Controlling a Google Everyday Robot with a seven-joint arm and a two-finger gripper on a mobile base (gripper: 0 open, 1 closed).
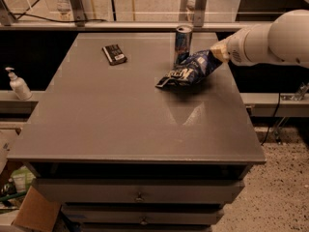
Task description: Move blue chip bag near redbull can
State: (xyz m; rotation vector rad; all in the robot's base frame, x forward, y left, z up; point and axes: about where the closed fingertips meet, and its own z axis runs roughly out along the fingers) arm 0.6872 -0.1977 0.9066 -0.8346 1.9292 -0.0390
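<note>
The blue chip bag (pixel 189 70) with white lettering hangs tilted just above the grey table (pixel 120 115), its right end pinched in my gripper (pixel 218 51). The gripper comes in from the right on the white arm and is shut on the bag's upper right corner. The redbull can (pixel 183 43) stands upright at the back of the table, right behind the bag's upper edge. The bag's left end points down toward the table, casting a shadow below it.
A small flat black packet (pixel 114 54) lies at the back left of the table. A white pump bottle (pixel 18 84) stands on a ledge to the left. Drawers (pixel 139 192) run below the table's front edge. A metal rail (pixel 120 25) runs behind the table.
</note>
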